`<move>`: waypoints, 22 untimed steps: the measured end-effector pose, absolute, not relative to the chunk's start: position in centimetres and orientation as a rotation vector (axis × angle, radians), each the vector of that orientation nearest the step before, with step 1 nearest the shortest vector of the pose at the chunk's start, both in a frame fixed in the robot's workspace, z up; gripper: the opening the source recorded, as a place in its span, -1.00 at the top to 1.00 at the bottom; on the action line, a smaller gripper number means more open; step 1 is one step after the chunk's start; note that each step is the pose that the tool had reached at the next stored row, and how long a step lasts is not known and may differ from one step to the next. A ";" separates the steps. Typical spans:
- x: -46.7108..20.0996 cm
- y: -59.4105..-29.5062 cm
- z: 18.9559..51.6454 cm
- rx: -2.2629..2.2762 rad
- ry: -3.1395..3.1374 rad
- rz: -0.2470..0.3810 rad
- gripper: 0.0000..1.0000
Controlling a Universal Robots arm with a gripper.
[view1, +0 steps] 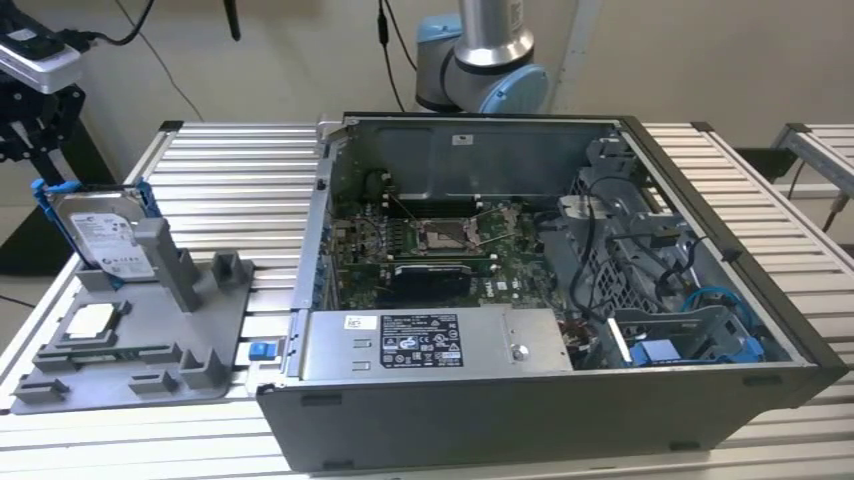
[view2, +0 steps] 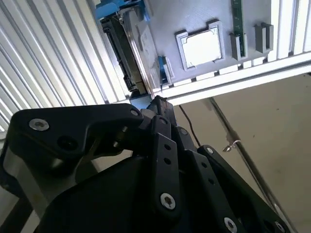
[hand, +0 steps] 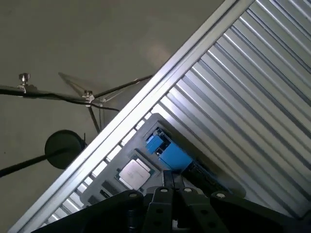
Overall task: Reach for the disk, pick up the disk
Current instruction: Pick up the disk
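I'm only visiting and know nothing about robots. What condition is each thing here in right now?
disk: standing on edge in the grey holder, blue bracket around it, not lifted.
chip: lying flat in a recess of the holder.
computer case: lying on its side, panel off, insides exposed.
gripper: hanging close to the disk's upper end.

**Room and surroundings, logged from my station**

Item one: I see a plain cream wall [view1: 707, 50] behind the work area, evenly lit, with dark cables [view1: 384, 28] hanging down it. Item two: a ribbed aluminium table [view1: 227, 170]. A second table [view1: 821, 140] of the same build stands apart at the exterior view's right. Item three: a smooth grey-beige floor [hand: 97, 34] in the first wrist view. On it I note a thin-legged tripod stand [hand: 87, 97] and a round black base [hand: 63, 145].
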State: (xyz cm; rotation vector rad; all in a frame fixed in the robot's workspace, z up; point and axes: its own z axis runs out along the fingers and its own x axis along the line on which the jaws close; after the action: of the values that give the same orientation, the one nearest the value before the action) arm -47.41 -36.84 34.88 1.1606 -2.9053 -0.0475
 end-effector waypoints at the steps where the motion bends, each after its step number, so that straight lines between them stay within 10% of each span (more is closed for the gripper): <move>1: -47.4 -36.8 34.9 1.186 -2.895 -0.047 1.00; 22: -47.4 -36.8 34.9 1.711 -2.613 -0.042 1.00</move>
State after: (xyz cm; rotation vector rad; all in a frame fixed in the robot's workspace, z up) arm -47.41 -36.83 34.88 1.7109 -2.6127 -0.0423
